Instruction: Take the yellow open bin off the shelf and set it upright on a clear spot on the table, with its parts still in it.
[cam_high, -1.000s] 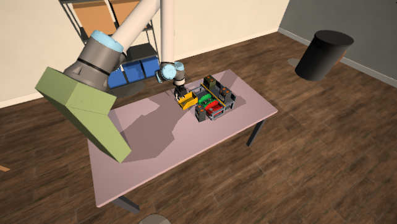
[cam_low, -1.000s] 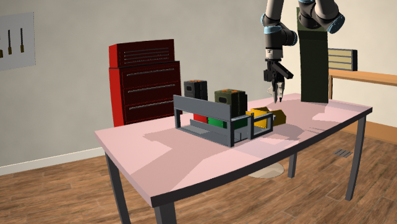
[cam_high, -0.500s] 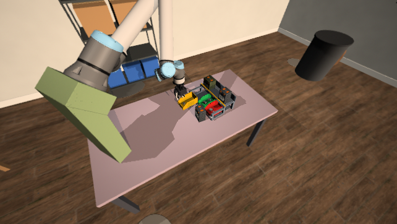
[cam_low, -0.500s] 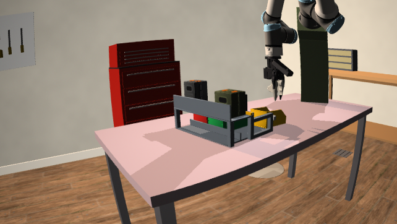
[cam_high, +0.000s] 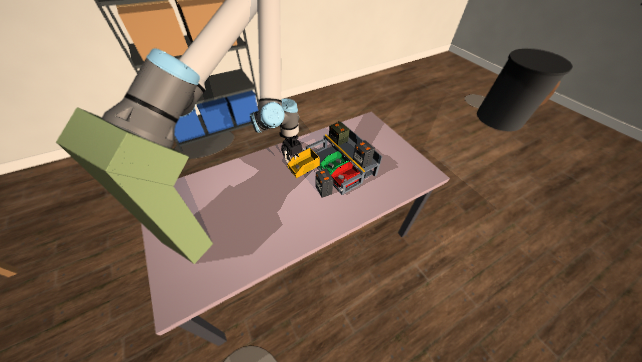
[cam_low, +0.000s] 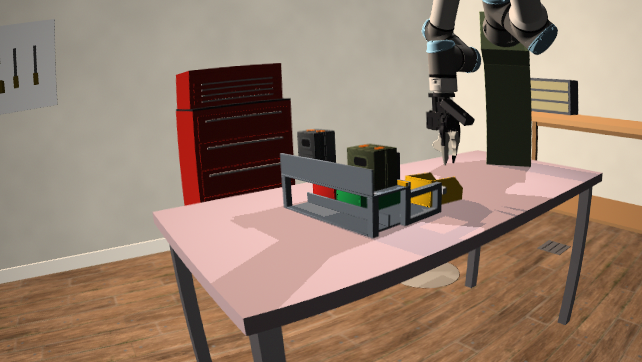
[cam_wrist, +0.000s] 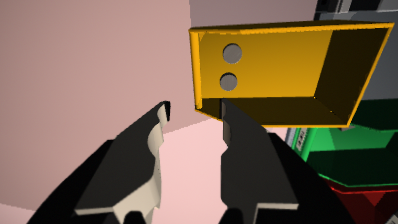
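Observation:
The yellow open bin sits at the end of the grey shelf rack on the pink table, its outer end sticking out of the rack frame. In the wrist view the bin shows two grey round parts on its floor. My gripper points down, a little above the bin's outer wall. Its fingers stand partly open with nothing between them; the bin's near corner lies below the gap.
A green bin and a red bin sit in the rack beside the yellow one. Dark boxes stand on and around the rack. The arm's green base block stands on the table's left part. A red tool cabinet stands behind the table.

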